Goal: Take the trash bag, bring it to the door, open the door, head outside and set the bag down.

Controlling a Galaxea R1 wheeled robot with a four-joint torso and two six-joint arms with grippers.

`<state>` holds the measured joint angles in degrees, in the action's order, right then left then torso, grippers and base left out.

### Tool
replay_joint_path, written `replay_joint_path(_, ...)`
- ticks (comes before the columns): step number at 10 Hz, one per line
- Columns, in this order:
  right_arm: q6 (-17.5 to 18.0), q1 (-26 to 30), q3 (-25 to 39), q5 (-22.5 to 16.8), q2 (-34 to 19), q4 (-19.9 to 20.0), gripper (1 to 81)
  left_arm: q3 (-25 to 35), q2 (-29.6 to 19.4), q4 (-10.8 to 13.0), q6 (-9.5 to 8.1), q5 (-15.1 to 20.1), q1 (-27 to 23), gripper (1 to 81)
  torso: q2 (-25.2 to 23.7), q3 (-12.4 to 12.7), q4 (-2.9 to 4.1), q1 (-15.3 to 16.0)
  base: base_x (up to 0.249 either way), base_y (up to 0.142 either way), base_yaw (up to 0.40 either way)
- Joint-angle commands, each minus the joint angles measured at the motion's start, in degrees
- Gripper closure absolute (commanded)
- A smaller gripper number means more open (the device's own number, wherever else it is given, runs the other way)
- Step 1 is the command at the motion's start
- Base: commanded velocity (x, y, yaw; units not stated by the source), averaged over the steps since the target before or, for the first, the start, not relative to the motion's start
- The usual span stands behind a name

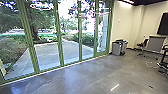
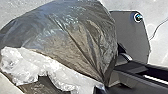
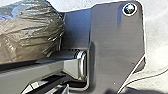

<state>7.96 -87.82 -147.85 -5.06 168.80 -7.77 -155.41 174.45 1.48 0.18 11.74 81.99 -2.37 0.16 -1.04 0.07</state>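
Dark, thin plastic trash bag (image 2: pixel 75 32): bulging, loc. just beside L gripper (image 2: pixel 107 88); folds converge to a narrow neck there. White translucent film (image 2: pixel 27 66) lies against bag, near same gripper. L gripper state: cannot tell. R gripper state: cannot tell. Fwd of grippers, well apart: glass panels (image 1: pixel 70 32) w/ green frames (image 1: pixel 59 37); paving (image 1: pixel 47 53) beyond glass. Fwd and to R of grippers: grey bin (image 1: pixel 116 48) on floor (image 1: pixel 82 77), near wall (image 1: pixel 125 22).

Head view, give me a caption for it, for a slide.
Green-framed glass wall between a grey indoor floor and the paved yard outside.
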Motion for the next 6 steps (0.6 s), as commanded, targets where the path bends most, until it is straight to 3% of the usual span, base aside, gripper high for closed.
replay_joint_path(1,-0.23,3.48,0.29,-2.94,-0.11,-0.24,1.0,0.1,-0.06,0.28,0.34,3.2,-4.16,81.1,0.0,0.0,0.0,0.0,0.0,0.0,0.0)
replay_joint_path(6,-0.14,3.3,0.29,-2.94,-0.02,-0.5,1.0,0.01,-0.32,0.28,0.34,3.2,-4.25,81.1,0.0,0.02,0.0,0.0,0.0,0.0,0.0)
